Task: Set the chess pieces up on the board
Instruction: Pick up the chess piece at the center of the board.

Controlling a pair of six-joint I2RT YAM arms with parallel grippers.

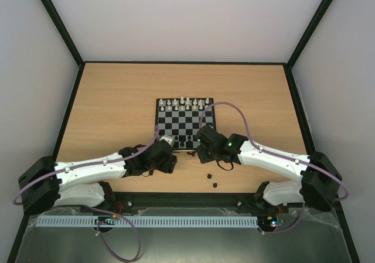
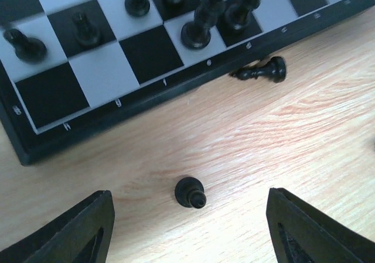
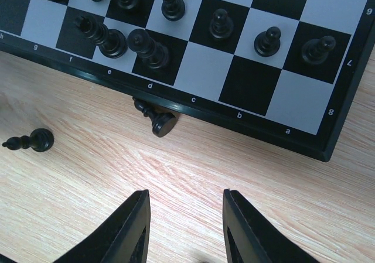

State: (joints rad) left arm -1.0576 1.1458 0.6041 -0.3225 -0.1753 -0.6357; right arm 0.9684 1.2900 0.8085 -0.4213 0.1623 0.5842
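Observation:
The board [image 1: 186, 123] lies mid-table, with black chess pieces [image 3: 111, 40] standing on its near rows. My left gripper [image 2: 190, 200] is open just off the near edge. A small black pawn [image 2: 190, 193] stands on the wood between its fingers [image 2: 76, 234], touching neither. A black piece [image 2: 261, 71] lies toppled by the board's border. My right gripper [image 3: 186, 193] is open over bare wood with nothing between its fingers. In front of it, a fallen black piece [image 3: 155, 118] leans against the board [image 3: 246, 90] edge, and another [image 3: 29, 141] lies to its left.
Small white pieces [image 1: 184, 103] line the board's far rows. Two loose black pieces [image 1: 208, 176] [image 1: 215, 185] lie on the wood near the front edge, below my right gripper [image 1: 202, 149]. My left gripper [image 1: 170, 157] is close beside it. Dark frame rails edge the table.

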